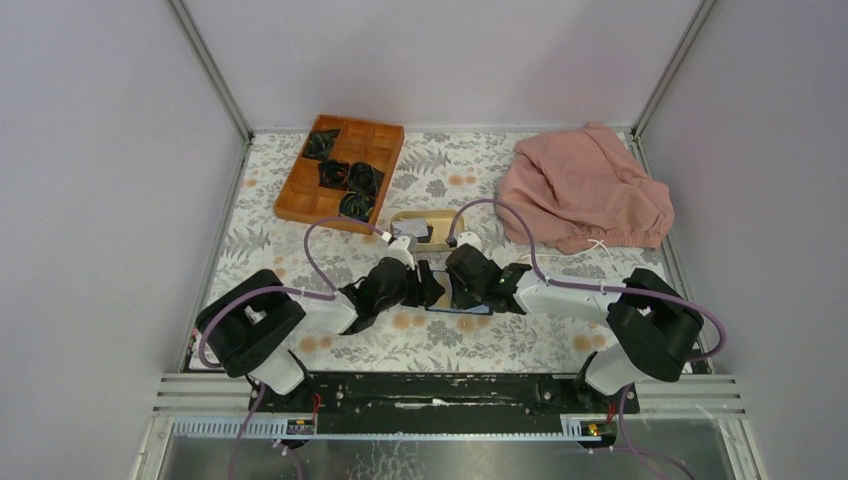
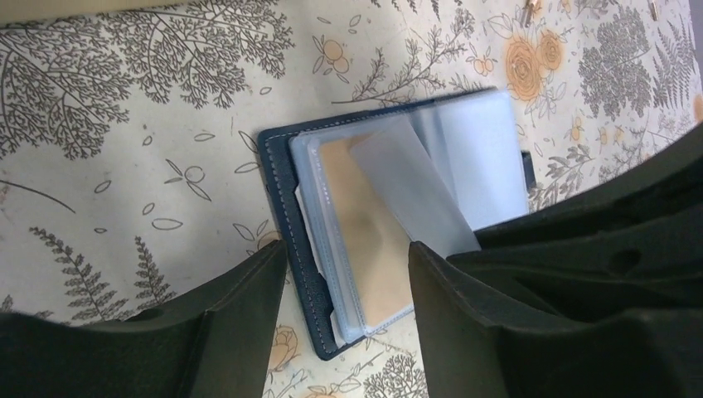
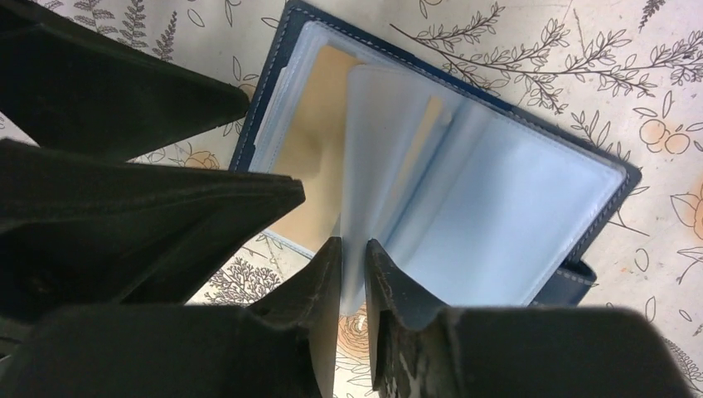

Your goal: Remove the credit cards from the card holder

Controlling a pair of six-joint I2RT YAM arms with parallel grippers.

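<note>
Card holder (image 1: 458,306) lay opened flat on the floral bench (image 1: 480,160), at centre, both arms meeting over it. Right pincer (image 3: 354,243) was closed on the free edge of one clear sleeve leaf (image 3: 390,166), pinching it thin between the two fingers and standing it up off the stack. Judged purpose: to fan the pages so a pocket mouth was exposed. Left pincer (image 2: 346,249) was spread open, gripping nothing, one finger off either side of the holder's 6 o'clock edge in its own view. It seemed placed to reach for a card or to pin the cover. One tan card (image 2: 365,224) sat in the outermost sleeve, seen through the plastic, so not yet out. Other sleeves looked pale blue; contents could not be told. Beige dish (image 1: 400,218) lay just at 12 o'clock of the holder, with something pale and dark in it, too small to name; likely the drop point. Wooden compartment tray (image 1: 300,190) at 11 o'clock held dark bundles (image 1: 340,172) in several cells. Pink cloth (image 1: 585,190) lay heaped at 2 o'clock.
</note>
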